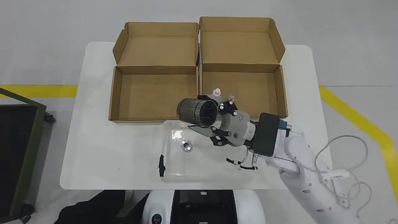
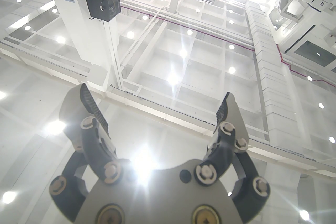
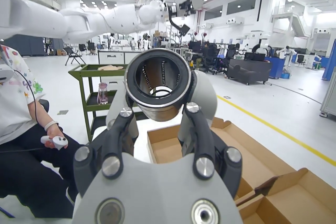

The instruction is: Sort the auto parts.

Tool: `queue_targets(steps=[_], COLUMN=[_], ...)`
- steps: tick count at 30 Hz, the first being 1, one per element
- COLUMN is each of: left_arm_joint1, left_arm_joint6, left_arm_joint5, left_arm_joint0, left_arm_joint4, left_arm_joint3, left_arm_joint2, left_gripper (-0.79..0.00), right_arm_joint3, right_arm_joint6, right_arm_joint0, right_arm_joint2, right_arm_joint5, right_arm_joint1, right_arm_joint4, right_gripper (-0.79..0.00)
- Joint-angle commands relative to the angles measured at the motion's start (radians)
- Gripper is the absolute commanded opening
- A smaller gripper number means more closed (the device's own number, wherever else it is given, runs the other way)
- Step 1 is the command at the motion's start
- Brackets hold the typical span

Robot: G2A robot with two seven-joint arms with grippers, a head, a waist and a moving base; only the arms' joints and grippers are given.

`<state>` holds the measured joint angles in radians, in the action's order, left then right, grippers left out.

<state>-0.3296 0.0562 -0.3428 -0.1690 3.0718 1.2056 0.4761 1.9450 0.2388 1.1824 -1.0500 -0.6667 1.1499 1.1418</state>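
Green cart left of white table; pink bottle on cart shelf

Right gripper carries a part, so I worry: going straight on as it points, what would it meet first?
Probably nothing near: the right gripper, shut on the cylindrical part, points slantwise upward and seems to pass above the left cardboard box. Depth is unclear; a green cart stands far beyond.

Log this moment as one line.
right gripper: shut on metal cylinder, held near cardboard boxes | left gripper: open, pointing upward | tray: small metal part inside
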Motion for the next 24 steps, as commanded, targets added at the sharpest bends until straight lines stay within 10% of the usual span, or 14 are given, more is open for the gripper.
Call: queue_targets(steps=[1,24], left_arm_joint1=[0.0,0.0], left_arm_joint6=[0.0,0.0], left_arm_joint5=[0.0,0.0], left_arm_joint0=[0.0,0.0], left_arm_joint4=[0.0,0.0], left_arm_joint3=[0.0,0.0], left_arm_joint2=[0.0,0.0], left_gripper=[0.0,0.0], right_arm_joint3=[-0.023,-0.301], right_arm_joint6=[-0.06,-0.465], right_arm_joint0=[-0.02,-0.241], right_arm_joint2=[0.02,0.215], right_arm_joint5=[0.014,0.225], right_arm_joint1=[0.004,0.078], right_arm_joint4=[0.009,0.025], right_gripper=[-0.785,-0.785])
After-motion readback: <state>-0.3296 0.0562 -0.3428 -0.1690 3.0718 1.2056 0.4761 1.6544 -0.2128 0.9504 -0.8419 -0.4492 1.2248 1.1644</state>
